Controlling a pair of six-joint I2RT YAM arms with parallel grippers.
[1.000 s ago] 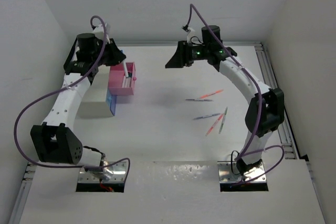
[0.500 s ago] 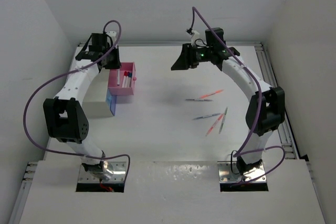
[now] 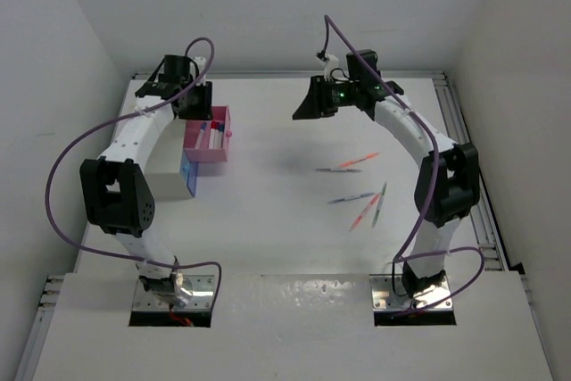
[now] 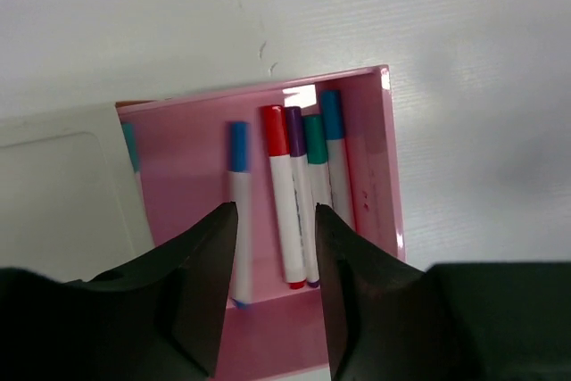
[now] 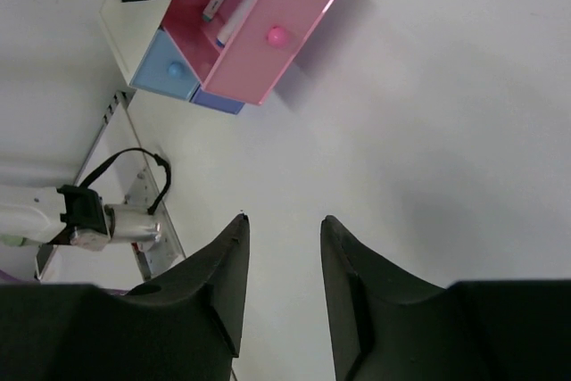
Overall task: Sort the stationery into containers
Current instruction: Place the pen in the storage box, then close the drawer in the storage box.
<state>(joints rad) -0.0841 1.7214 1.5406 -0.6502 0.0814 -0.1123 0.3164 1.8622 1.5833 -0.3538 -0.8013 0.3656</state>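
Pens point(image 4: 303, 194) in pink drawer point(image 4: 370, 185) beneath left gripper point(image 4: 275, 211), jaws parted, empty; right gripper point(image 5: 284, 220) parted, empty.

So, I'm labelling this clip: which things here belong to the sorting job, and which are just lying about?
Job: pink translucent plastic drawer-box; capped white markers inside it; thin loose pens; blue translucent drawer-box.
Lying about: white block-shaped cabinet; metal base plates.

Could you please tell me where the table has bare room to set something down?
The widest bare table lies between the pink drawer and the loose pens. The near strip in front of both is free too. Crowded: around those pens and beside the white cabinet.
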